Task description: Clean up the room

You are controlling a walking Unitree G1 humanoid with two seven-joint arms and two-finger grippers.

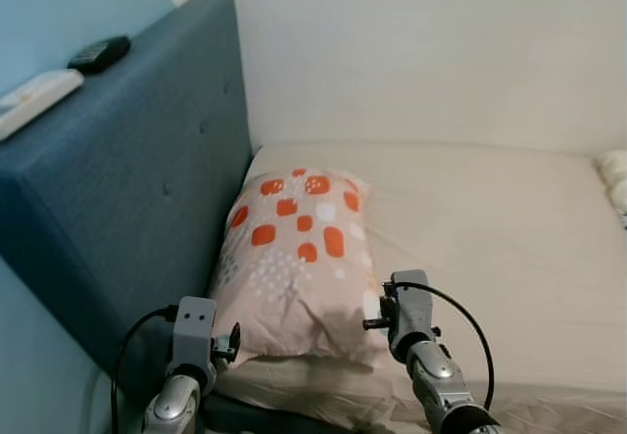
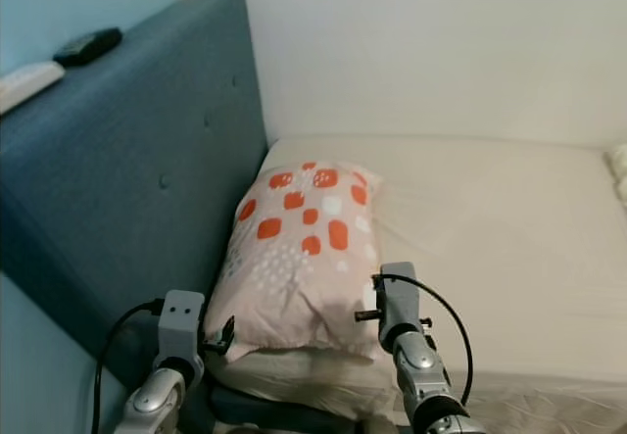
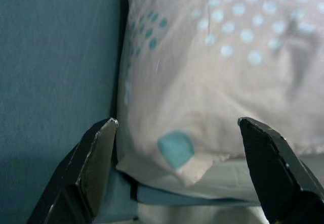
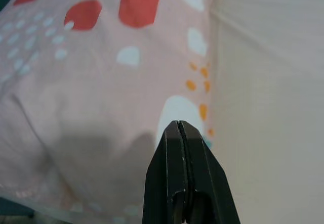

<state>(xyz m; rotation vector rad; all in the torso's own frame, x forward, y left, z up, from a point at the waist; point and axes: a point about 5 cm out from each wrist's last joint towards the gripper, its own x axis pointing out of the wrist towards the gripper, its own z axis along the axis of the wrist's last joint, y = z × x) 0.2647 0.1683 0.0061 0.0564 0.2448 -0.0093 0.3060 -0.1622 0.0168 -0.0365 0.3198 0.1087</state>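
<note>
A pink pillow with orange and white patches lies on the beige bed, its left side against the blue headboard. In the left wrist view my left gripper is open, its two fingers spread on either side of the pillow's near corner beside the headboard, not touching it. My right gripper is shut on nothing and points at the pillow's right edge, where pillow meets sheet. Both silver arms rise from the bottom of the eye views, the left arm and the right arm.
A black remote and a white remote rest on top of the headboard. Something white and lumpy lies at the bed's right edge. A pale wall backs the bed.
</note>
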